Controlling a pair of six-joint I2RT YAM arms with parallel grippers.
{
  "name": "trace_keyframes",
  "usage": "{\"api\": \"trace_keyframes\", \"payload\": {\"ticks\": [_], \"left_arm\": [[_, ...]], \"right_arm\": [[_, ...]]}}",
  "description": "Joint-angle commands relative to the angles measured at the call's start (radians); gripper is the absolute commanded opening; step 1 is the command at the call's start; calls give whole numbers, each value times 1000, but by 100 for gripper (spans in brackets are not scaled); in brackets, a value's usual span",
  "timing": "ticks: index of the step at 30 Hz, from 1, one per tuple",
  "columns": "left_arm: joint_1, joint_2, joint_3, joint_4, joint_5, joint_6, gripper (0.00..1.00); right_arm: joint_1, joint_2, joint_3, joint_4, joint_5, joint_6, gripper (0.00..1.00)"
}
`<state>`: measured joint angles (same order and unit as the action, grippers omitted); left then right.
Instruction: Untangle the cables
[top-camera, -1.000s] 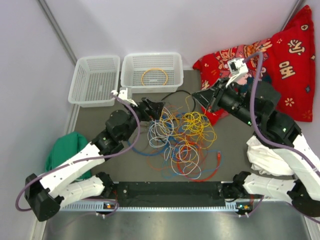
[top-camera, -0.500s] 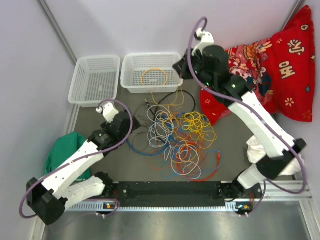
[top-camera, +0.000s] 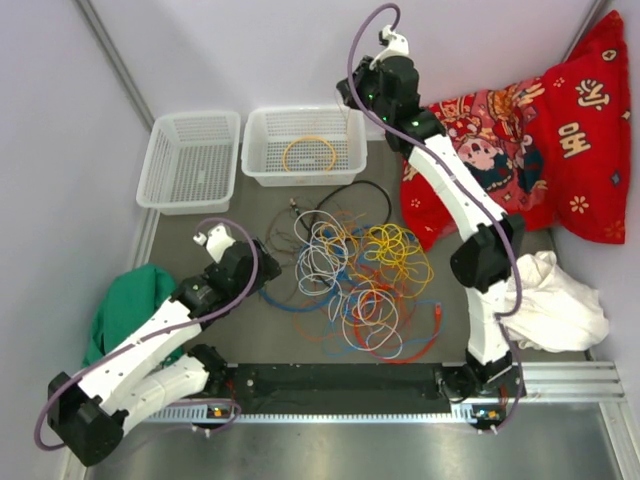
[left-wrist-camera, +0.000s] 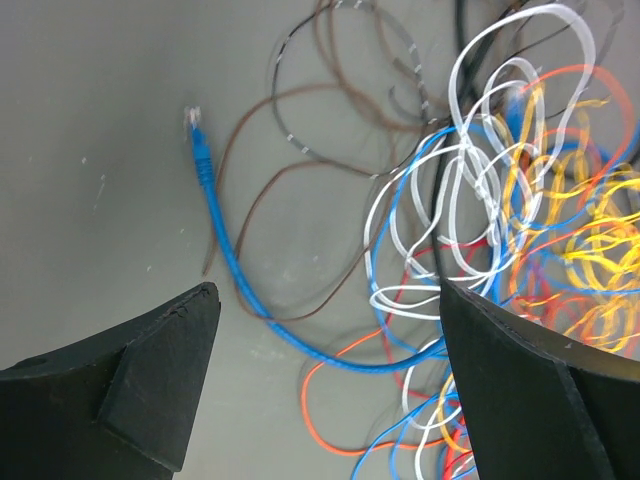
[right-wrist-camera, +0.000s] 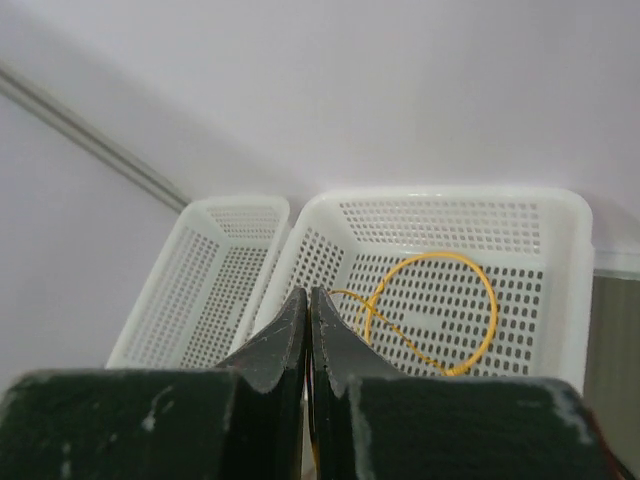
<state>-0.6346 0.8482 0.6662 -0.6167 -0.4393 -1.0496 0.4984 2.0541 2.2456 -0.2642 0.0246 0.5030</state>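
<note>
The cables (top-camera: 360, 275) lie in a loose tangle of yellow, orange, red, blue, white and grey loops in the middle of the table. My left gripper (top-camera: 262, 262) hangs open at the pile's left edge. In the left wrist view its gripper (left-wrist-camera: 325, 290) frames a blue cable with a plug end (left-wrist-camera: 205, 170) and an orange loop, touching neither. My right gripper (top-camera: 350, 97) is raised over the right end of the right basket (top-camera: 262, 140). In the right wrist view this gripper (right-wrist-camera: 305, 292) is shut, with a thin yellow-orange strand between the jaws. A yellow cable loop (right-wrist-camera: 430, 310) lies in that basket.
An empty white basket (top-camera: 190, 160) stands left of the one with the loop. A red patterned cloth (top-camera: 540, 130) fills the back right, a white cloth (top-camera: 555, 310) lies by the right arm's base, a green cloth (top-camera: 125, 305) at the left edge. A black cable (top-camera: 370, 190) loops behind the pile.
My right arm has swung over from the yellow loops to above the right basket, jaws staying shut. My left arm has drawn back to the left and nearer, still open.
</note>
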Motion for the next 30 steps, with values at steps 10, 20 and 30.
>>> {"api": "trace_keyframes", "payload": {"ticks": [10,20,30], "left_arm": [[4,75,35,11,20,66,95],[4,65,46,15,129,40,95],[3,34,-24,81,231,-1,93]], "right_arm": [[-34,279,184,233,-134,115,98],[-31,-283,-551,234,12,40,99],[15,-758,-1418,155,156,45,85]]}}
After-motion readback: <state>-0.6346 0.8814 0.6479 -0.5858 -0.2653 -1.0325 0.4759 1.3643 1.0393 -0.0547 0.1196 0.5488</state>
